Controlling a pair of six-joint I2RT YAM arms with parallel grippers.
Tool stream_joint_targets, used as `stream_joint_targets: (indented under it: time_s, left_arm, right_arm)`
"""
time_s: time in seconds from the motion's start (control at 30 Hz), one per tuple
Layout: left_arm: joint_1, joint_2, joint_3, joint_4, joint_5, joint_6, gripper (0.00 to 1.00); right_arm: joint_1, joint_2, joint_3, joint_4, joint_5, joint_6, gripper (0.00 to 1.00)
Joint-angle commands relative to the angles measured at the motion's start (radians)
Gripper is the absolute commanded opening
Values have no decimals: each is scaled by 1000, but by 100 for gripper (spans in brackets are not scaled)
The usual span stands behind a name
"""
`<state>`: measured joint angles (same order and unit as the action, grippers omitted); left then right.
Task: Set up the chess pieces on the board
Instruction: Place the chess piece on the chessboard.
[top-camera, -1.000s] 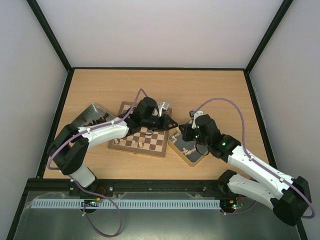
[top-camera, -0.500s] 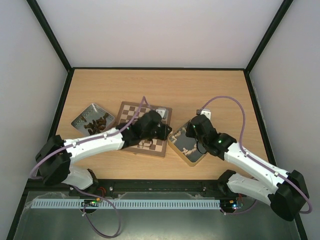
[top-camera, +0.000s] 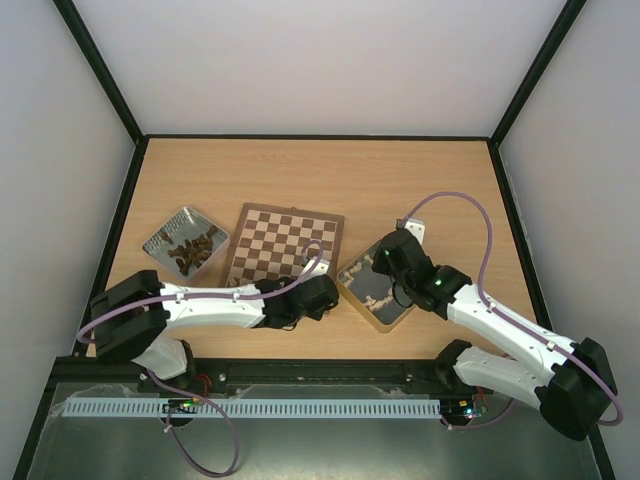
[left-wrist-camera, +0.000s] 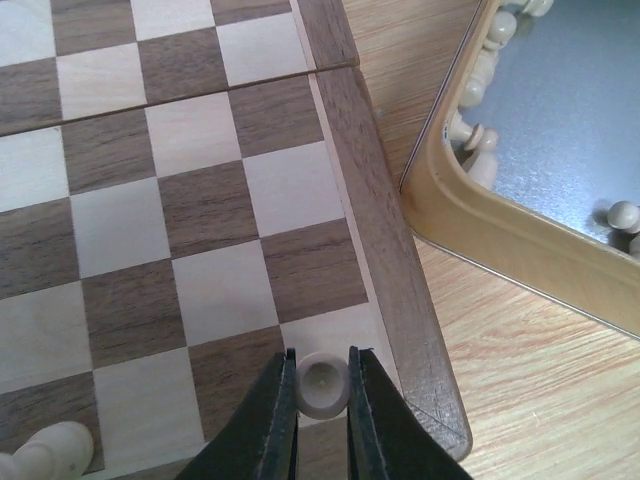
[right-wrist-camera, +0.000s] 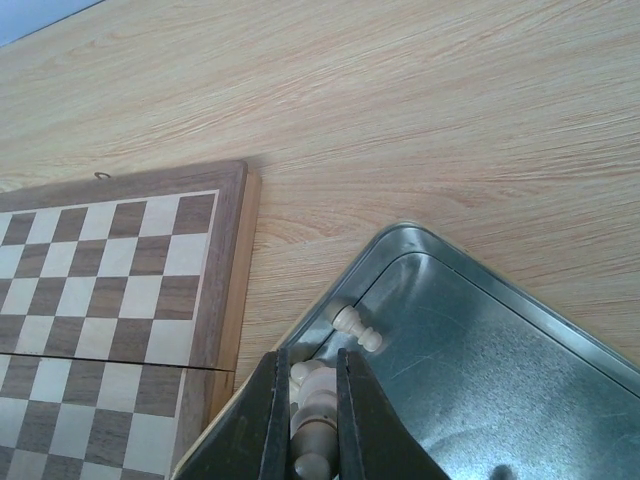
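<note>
The left hand (left-wrist-camera: 320, 358) is closed, its two fingers pinching a pale chess piece (left-wrist-camera: 322, 386) seen from above. That piece is at the light corner square of the chessboard (left-wrist-camera: 200, 200), by the border nearest the gold tin (left-wrist-camera: 470, 215). Another pale chessman (left-wrist-camera: 45, 450) lies on the board's near edge, a few squares to the left.

The right hand (right-wrist-camera: 312, 356) is also closed, gripping a second pale piece (right-wrist-camera: 311, 388) between its fingers, over the side of the tin closest to the board. A loose pale chessman (right-wrist-camera: 357, 327) lies just beyond it against the tin's wall.

On the tabletop (top-camera: 320, 175), left of the board, a grey metal tray (top-camera: 158, 238) holds the dark brown pieces (top-camera: 190, 252).
</note>
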<state>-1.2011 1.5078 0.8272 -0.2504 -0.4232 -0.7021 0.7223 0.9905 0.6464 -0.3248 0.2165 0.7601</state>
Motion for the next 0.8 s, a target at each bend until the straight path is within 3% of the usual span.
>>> stream_joint_targets:
  time_s: [0.0, 0.4, 0.77]
  left_arm:
    - [12, 45, -8, 57, -20, 26, 8]
    - [29, 35, -65, 104, 41, -8, 11]
    - [33, -15, -20, 63, 43, 1, 32]
  right_arm:
    - [2, 4, 11, 5, 22, 19, 2]
    - [2, 11, 12, 17, 8, 21, 2]
    - [2, 28, 61, 21, -37, 11, 2]
